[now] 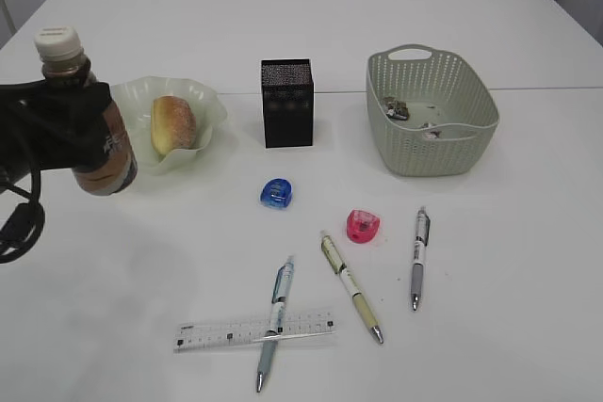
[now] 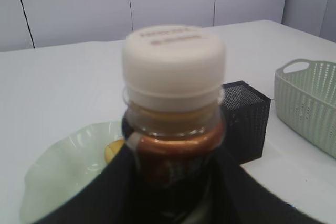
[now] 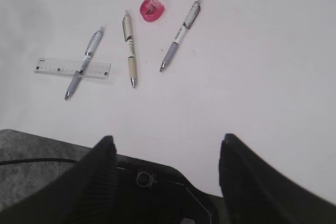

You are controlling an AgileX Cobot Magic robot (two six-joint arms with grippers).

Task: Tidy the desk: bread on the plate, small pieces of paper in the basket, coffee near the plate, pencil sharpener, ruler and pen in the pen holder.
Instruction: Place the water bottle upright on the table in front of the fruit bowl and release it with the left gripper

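Currently the left gripper [image 1: 66, 129] is clamped around the coffee bottle [image 1: 83, 105], holding it upright just beside the plate [image 1: 203, 105] carrying the bread [image 1: 173, 124]. Right gripper [image 3: 165, 153] fingers are spread apart, holding nothing, above the table [image 3: 252, 66]. Pens, ruler [image 1: 252, 329] and sharpeners lie loose before the pen holder [image 1: 287, 103]; paper scraps sit in the basket [image 1: 431, 110].
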